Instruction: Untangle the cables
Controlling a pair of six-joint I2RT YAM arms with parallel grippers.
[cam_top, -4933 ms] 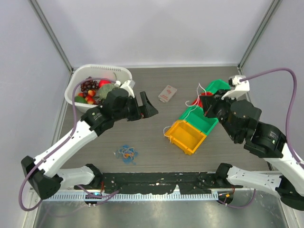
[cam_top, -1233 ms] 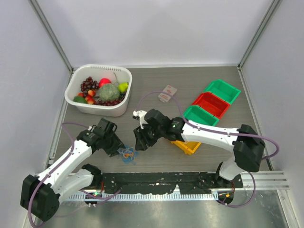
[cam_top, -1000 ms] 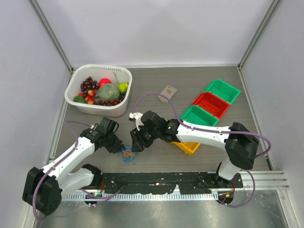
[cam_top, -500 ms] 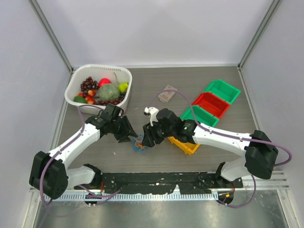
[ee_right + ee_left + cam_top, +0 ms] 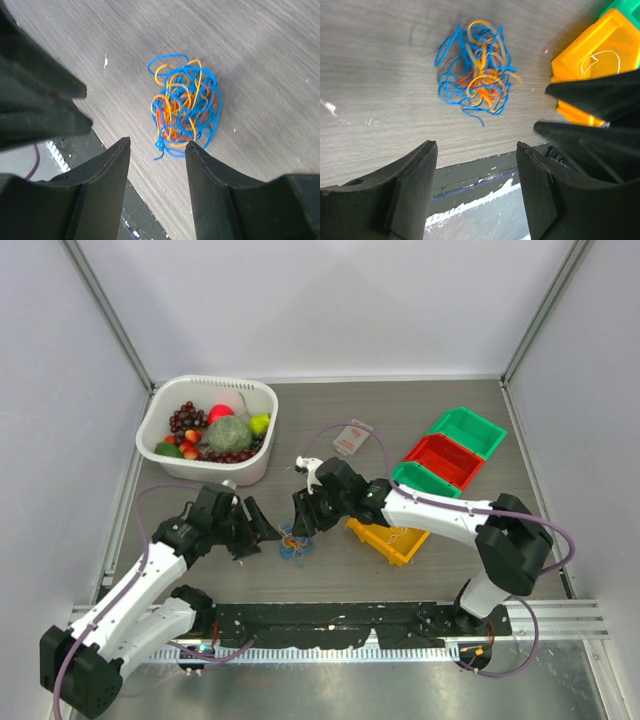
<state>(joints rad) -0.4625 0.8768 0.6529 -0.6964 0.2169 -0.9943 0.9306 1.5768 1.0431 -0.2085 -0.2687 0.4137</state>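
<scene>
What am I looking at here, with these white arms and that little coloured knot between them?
It is a robot: a left arm and a right arm, bolted at the near edge of a table. The wide picture comes from a camera fixed above them. The two close-ups come from a camera on each wrist, so the dark prongs at the bottom are that arm's own fingers.

On the table lie a tangle of thin cables, blue and orange-yellow, a yellow bin, a near green bin, a red bin, a far green bin, a white basket of fruit and a small packet.

The left gripper and the right gripper hover beside the tangle with jaws open. Neither holds anything.
</scene>
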